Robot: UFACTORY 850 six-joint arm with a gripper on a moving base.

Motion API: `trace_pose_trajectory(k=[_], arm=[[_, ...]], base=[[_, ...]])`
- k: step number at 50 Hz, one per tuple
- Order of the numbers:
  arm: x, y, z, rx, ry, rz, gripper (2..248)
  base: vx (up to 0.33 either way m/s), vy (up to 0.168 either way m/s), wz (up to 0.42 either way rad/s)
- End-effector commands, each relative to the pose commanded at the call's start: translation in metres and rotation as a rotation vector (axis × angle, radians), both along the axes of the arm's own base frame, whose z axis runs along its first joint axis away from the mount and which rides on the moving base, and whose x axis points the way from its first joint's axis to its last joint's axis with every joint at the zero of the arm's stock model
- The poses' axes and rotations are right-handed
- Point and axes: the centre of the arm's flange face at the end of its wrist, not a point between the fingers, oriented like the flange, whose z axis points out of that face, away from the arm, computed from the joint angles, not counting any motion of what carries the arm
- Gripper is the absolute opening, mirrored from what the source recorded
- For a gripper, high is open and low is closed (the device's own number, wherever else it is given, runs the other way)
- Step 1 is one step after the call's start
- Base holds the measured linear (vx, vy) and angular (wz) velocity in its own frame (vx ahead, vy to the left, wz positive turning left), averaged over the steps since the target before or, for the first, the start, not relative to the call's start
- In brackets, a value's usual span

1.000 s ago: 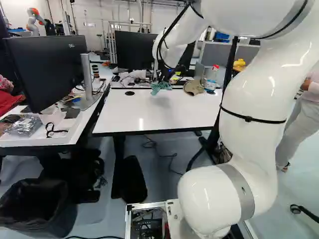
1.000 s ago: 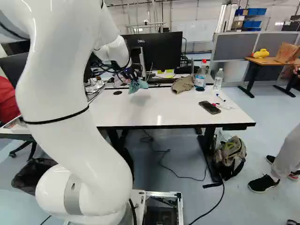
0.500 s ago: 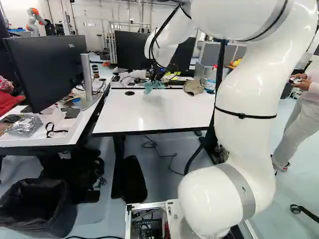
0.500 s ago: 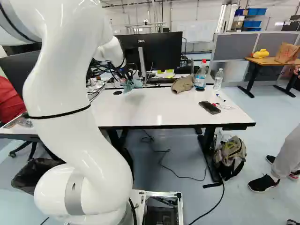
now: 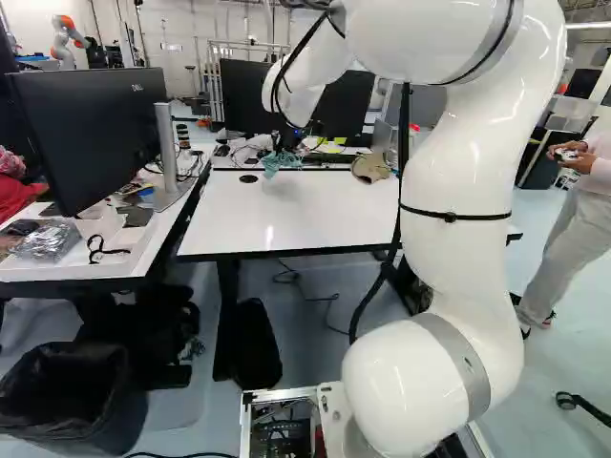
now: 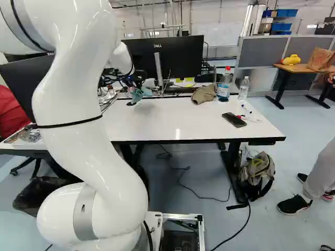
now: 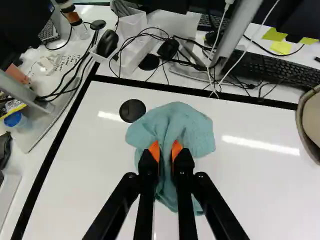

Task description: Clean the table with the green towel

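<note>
Green towel (image 7: 180,120): was bunched — pinched narrowly in the gripper (image 5: 286,151).
Monitor (image 6: 180,60): bore pale lettering.
Table (image 6: 188,123): shone white.

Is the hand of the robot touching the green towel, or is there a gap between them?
Touching. In the wrist view, the hand pinches the green towel between its two orange pads, cloth bunched against both.

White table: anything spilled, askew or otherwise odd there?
No spill or damage stands out on the table. Odd for a cleaning: a phone and a beige cap lie on it, right of centre in the right base view.
</note>
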Motion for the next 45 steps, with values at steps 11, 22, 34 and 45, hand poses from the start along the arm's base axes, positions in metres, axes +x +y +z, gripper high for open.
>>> trace_pose_trajectory(k=[11,22,34,45], arm=[[0.008,0.019,-0.001,0.002,-0.007,0.027,46],[0.017,0.039,-0.002,0.004,-0.014,0.052,46],[0.021,0.055,-0.003,0.005,-0.02,0.073,53],[0.021,0.055,-0.003,0.005,-0.02,0.073,119]], base=[[0.0,0.0,0.0],[0.0,0.0,0.0],[0.0,0.0,0.0],[0.0,0.0,0.0]])
